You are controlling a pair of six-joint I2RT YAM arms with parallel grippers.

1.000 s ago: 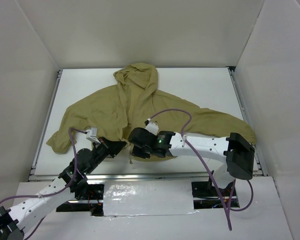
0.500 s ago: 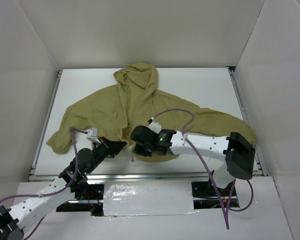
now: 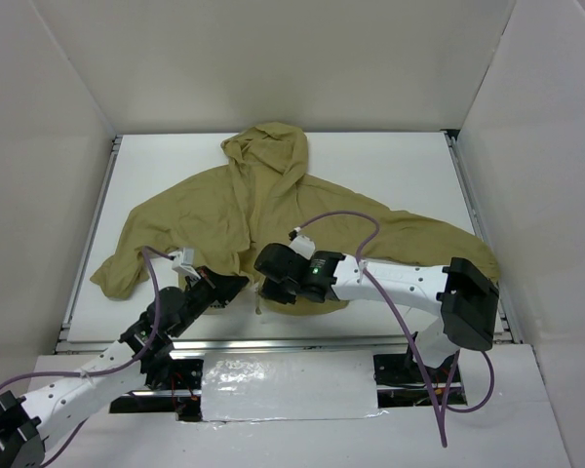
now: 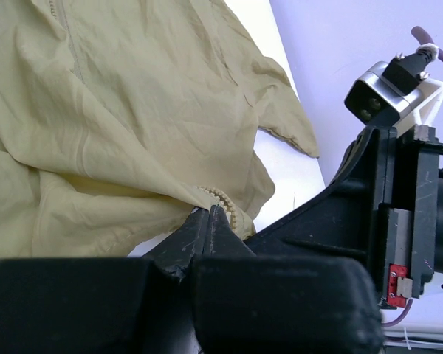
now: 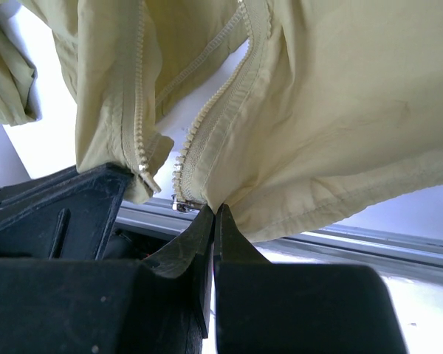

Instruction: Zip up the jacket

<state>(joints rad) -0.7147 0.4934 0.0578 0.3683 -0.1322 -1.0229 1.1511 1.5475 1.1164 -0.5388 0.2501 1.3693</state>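
- The fingers of your left gripper (image 4: 209,215) are pressed together. They pinch the jacket (image 4: 96,110) at its lower front edge, right beside a short run of zipper teeth (image 4: 226,203).
- Your right gripper (image 5: 215,212) is clamped tight too, nipping the hem just beside the bottom of the other zipper half (image 5: 210,118). A small metal end piece (image 5: 179,206) hangs next to the fingertips.
- In the right wrist view the two zipper halves hang apart and unjoined, with white showing between them.
- From above, both grippers sit close together at the jacket's bottom hem, near the front edge of the table (image 3: 390,166).
- The jacket lies spread on the white table, hood toward the far wall, one sleeve out to each side.
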